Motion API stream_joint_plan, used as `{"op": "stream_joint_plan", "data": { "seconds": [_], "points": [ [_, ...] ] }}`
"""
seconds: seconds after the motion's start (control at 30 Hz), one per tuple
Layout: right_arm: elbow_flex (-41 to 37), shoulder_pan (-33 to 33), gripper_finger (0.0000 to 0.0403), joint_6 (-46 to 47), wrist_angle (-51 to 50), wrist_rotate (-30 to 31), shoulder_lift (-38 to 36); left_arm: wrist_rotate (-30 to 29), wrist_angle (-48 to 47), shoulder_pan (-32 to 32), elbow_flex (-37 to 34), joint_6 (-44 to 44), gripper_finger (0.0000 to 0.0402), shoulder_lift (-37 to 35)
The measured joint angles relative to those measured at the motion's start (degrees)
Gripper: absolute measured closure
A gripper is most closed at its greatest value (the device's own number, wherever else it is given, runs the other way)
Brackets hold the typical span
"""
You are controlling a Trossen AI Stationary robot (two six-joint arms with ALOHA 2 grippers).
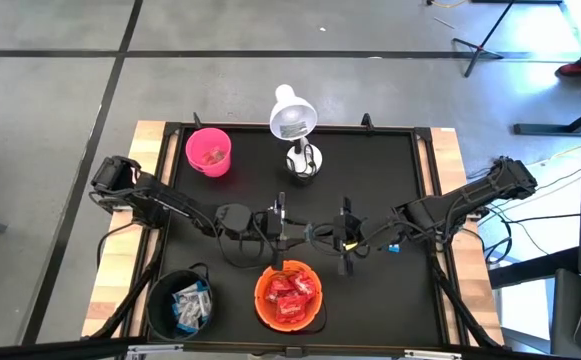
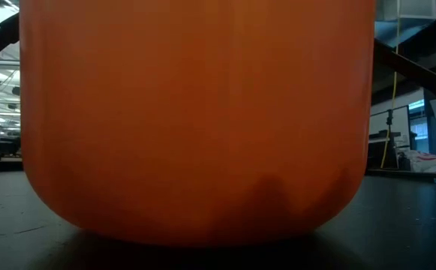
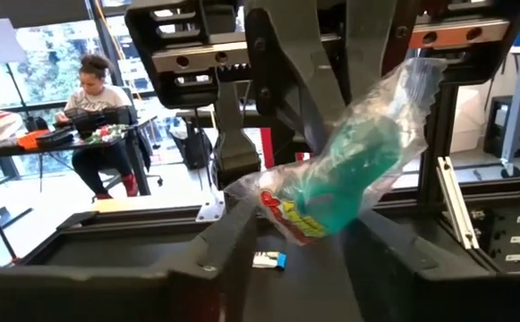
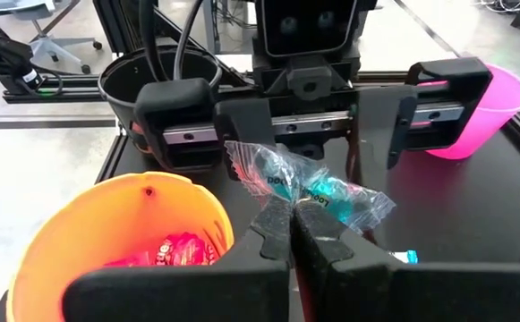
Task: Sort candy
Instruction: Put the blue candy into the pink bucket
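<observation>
We count one teal wrapped candy [image 4: 309,190] clenched in the right gripper [image 4: 293,215], between the left gripper's [image 3: 282,237] parted jaws.

The clear candy wrapper [image 4: 309,188] carries printed lettering in both wrist views, but only part of it can be read.

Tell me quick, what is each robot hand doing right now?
Left gripper: fingers open around the green wrapped candy, not clamped on it.
Right gripper: fingers closed, pinching the candy's wrapper.
</observation>
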Motion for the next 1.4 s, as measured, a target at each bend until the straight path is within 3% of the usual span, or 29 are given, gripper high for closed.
{"op": "stream_joint_plan", "data": {
  "seconds": [0.3,0.47,0.7,0.9,1.17,1.3,1.4],
  "points": [
    [0.0,0.0,0.0389,-0.04,-0.14,0.02,0.0,0.89,0.22,0.0,-0.02,0.1,0.0384,0.0],
    [0.0,0.15,0.0354,-0.04,0.04,-0.04,0.0,0.97,0.22,0.0,-0.02,0.02,0.0395,0.0],
    [1.28,0.55,0.0258,-0.92,-2.49,-0.09,-1.6,-2.52,-4.42,0.17,-0.06,-0.03,0.04,-1.76],
    [8.98,1.96,0.0207,2.22,-16.53,3.1,-2.89,-11.52,-22.64,1.1,-0.11,-2.67,0.04,-11.25],
    [13.1,6.39,0.0217,5.05,-27.34,11.86,-2.94,-32.33,-60.28,5.71,-0.06,-13.12,0.0401,-29.74],
    [13.09,8.07,0.0226,6.89,-29.33,13.73,-2.91,-33.11,-79.2,12.89,-0.11,-22.39,0.0394,-37.97],
    [13.09,8.55,0.0231,7.39,-29.78,14.39,-2.91,-29.89,-87.02,19.66,-0.09,-26.7,0.0384,-42.36]
  ]
}}
